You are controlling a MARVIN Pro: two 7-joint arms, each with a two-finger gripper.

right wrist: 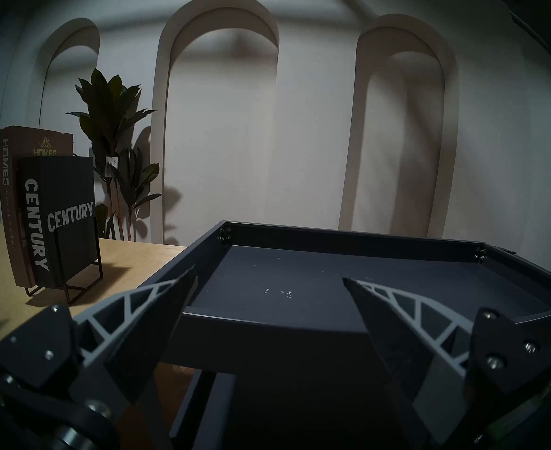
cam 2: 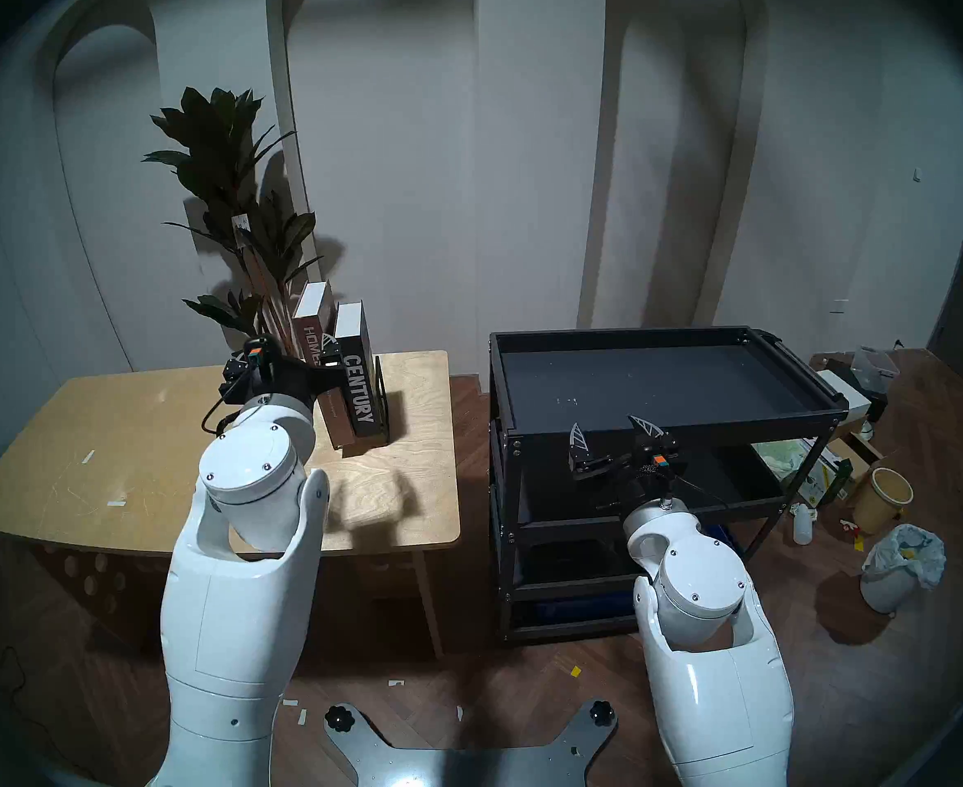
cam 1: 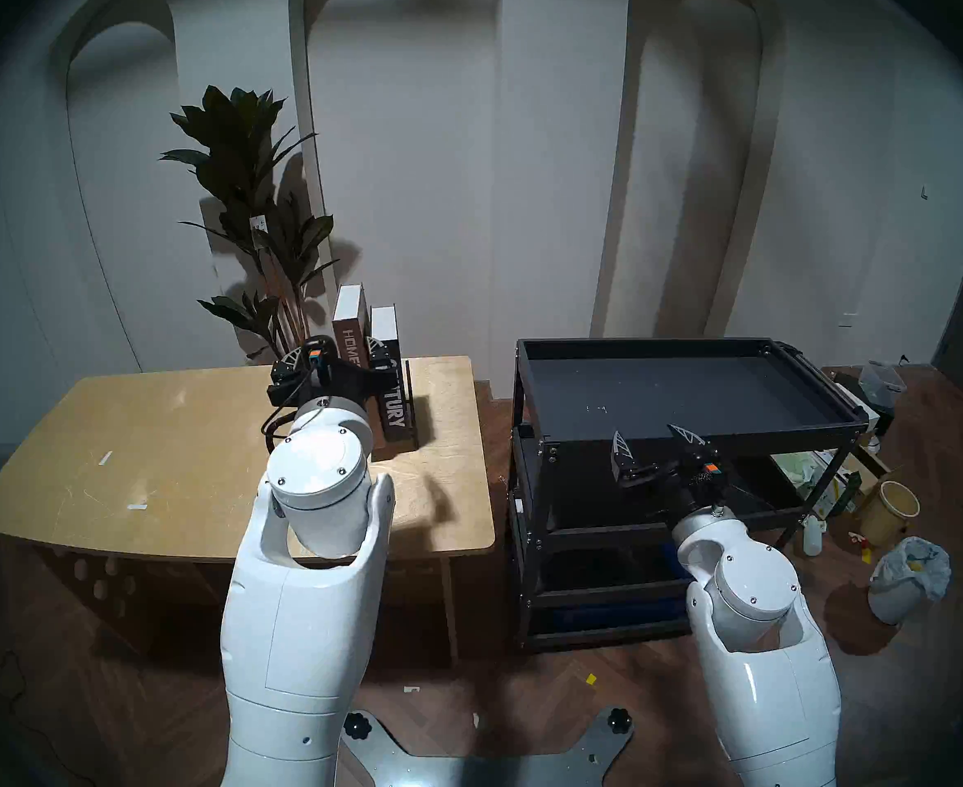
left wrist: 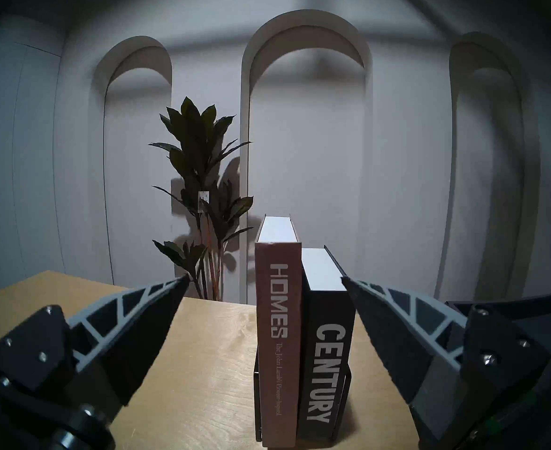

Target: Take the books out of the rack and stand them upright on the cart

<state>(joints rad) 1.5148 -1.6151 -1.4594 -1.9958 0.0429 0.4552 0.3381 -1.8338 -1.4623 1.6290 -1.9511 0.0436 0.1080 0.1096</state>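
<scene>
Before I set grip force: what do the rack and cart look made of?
Rack: thin black wire, probably painted metal; bare rods outline an open frame. Cart: matte black sheet metal, apparently; bolted corners, scuffed paint on the top tray.

Wooden table; potted plant behind; bin on floor.

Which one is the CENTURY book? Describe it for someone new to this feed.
On the wooden table, find the wire rack before the plant. Two upright books fill it; the CENTURY book is the shorter black one, right of the taller brown HOMES book.
</scene>
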